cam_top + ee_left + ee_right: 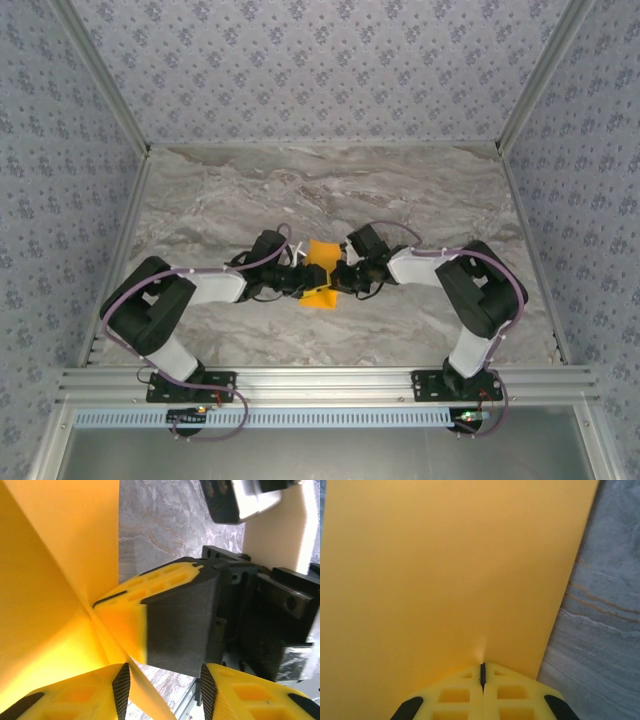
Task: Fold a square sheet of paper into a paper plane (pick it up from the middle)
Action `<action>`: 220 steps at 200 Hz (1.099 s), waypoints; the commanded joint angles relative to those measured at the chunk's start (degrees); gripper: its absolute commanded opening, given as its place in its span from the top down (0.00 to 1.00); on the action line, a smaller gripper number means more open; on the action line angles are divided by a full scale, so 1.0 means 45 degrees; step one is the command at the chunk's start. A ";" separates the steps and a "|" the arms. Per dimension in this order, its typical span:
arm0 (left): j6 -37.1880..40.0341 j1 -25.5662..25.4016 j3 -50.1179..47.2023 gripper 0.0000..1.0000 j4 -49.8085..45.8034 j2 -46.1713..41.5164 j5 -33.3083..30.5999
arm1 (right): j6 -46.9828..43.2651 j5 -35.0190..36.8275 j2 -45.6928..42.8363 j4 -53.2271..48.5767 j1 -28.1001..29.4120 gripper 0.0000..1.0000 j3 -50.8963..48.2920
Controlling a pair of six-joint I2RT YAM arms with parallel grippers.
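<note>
Mid-tabletop (320,190), my two arms meet nose to nose. The right gripper (482,672), clamped on the orange sheet (445,570), sits squarely before my left gripper (162,680) and its spread fingers. Bare marble lies open toward the far edge and far corners, and walls (320,70) hem three sides.

Soft, even light fills the top view. The arms (200,290) throw only faint shadows on the table (330,180), and fine detail is low. In the left wrist view the paper (50,580) glows, palest at lower left, and the left gripper (163,690) at the bottom edge is sharp. In the right wrist view the paper is softly shaded orange, and the table at right is fairly sharp.
</note>
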 commanded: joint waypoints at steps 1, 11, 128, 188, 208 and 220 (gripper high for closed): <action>0.0371 -0.0049 -0.0019 0.56 -0.0555 -0.0543 -0.0281 | 0.0361 0.0004 -0.0708 0.0331 -0.0193 0.99 -0.0205; 0.0449 -0.0049 -0.0187 0.56 -0.0823 -0.0705 -0.0431 | 0.0425 -0.0050 -0.0803 0.0540 -0.0226 0.99 -0.0242; 0.0596 -0.0058 -0.0371 0.66 -0.1775 -0.0823 -0.0801 | 0.0213 -0.0902 0.1198 0.0486 0.0223 1.00 0.0223; 0.0569 -0.0048 0.0090 0.66 -0.1105 -0.0526 -0.0442 | 0.0186 -0.0808 0.0486 0.0417 -0.0003 1.00 0.0025; 0.0570 -0.0050 0.0292 0.64 -0.0949 -0.0247 -0.0410 | 0.0235 -0.0673 -0.0068 0.0404 -0.0191 0.99 -0.0184; 0.0571 -0.0049 0.0379 0.62 -0.0825 -0.0097 -0.0363 | 0.0280 -0.0581 -0.0416 0.0379 -0.0293 0.99 -0.0367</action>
